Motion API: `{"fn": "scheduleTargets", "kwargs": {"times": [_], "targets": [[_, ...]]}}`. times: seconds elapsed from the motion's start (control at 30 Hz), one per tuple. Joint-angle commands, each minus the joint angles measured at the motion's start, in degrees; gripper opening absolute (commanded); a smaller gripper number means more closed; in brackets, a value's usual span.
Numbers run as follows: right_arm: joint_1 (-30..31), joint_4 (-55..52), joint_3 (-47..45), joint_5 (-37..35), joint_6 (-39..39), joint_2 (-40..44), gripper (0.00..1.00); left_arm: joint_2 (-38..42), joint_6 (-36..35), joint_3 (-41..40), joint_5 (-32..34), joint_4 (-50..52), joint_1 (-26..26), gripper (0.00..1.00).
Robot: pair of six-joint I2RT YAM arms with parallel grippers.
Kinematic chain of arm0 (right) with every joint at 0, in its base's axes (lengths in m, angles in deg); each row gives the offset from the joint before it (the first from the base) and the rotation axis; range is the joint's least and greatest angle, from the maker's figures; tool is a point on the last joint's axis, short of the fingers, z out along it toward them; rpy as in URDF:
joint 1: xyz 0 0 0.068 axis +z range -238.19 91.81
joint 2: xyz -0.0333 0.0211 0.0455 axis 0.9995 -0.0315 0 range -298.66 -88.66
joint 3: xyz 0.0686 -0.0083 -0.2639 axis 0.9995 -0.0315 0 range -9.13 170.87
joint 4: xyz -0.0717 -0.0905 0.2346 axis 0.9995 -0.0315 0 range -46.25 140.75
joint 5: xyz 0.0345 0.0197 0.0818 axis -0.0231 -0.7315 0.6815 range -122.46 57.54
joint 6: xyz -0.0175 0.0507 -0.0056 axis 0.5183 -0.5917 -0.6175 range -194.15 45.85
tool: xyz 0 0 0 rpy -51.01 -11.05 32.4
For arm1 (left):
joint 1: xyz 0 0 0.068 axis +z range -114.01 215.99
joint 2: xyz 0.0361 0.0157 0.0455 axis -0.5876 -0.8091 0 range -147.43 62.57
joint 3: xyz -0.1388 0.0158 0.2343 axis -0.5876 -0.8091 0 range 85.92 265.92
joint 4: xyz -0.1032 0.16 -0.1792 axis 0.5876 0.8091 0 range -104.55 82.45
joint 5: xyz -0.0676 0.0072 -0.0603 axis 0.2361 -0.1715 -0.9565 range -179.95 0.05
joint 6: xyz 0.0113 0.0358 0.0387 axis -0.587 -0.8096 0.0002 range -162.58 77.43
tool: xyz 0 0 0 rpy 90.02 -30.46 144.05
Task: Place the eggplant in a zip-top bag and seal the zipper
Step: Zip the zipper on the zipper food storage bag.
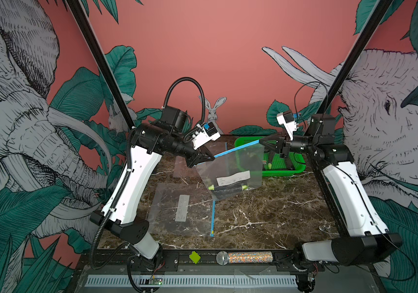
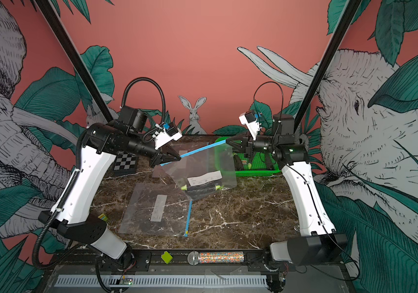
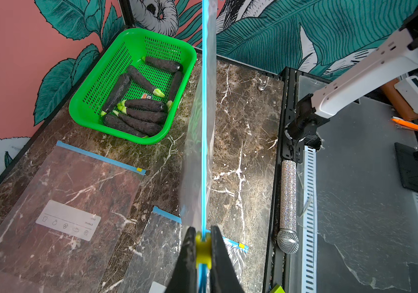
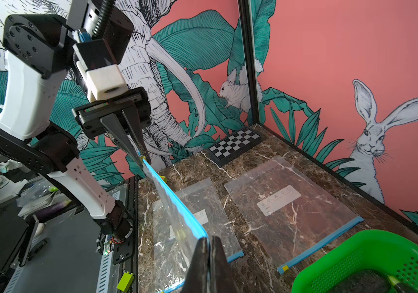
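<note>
Insertion looks done: the eggplant [image 1: 228, 189] is inside the bag [image 1: 228, 162], lying across its lowest corner. Green tips show at both ends of the dark shape, so there could be more than one in there, can't tell.

The bag is lifted and hangs by its blue zipper strip [image 1: 237, 149], pulled taut between the two arms above the table [image 1: 266, 218]. Whether the bottom corner touches the table, can't tell.

The left end effector [image 1: 209, 157] is closed on the yellow slider [image 3: 203, 250] at its end of the strip, clear in the left wrist view. The right end effector [image 1: 263, 142] is clamped tight on the opposite end of the strip, with plastic pinched between its jaws in the right wrist view.

Sealing status: in the left wrist view the strip reads as one thin blue line with no visible gap, so it may already be shut along its length. The slider sits at the far left end, and I can't tell whether that is the start or the finish of its run. My read is that the seal is either just done or the slide is about to begin.

What's left, at most: running the slider, then setting the bag down and letting go.

Not involved: a green basket [image 3: 81, 111] of more eggplants at the back, and spare bags [image 1: 177, 210] flat on the table.
</note>
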Motion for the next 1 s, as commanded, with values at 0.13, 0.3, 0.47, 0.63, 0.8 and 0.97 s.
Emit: {"fn": "scheduleTargets", "kwargs": {"times": [0.13,0.3,0.47,0.63,0.8,0.97], "targets": [[-3.1,2.1,0.6,-1.6,0.1,1.0,0.0,2.3,-1.0,1.2,2.1,5.7,1.2,0.0],[-3.2,-2.7,2.6,-4.3,3.7,0.7,0.0,2.1,-1.2,2.1,2.2,6.1,1.4,0.0],[-3.5,-5.2,4.0,-6.4,5.6,0.8,0.0,2.0,-1.3,2.1,2.6,6.0,1.7,0.0],[-3.7,-6.5,4.2,-8.2,6.3,0.7,0.0,1.4,-1.5,2.5,2.2,6.4,1.9,0.0],[-4.2,-6.7,3.5,-10.3,6.3,1.8,0.0,1.0,-1.6,2.8,2.0,6.3,2.1,0.0],[-5.2,-6.8,2.2,-11.4,5.9,2.9,0.0,0.4,-1.8,3.2,1.7,6.1,2.1,0.01]]}}
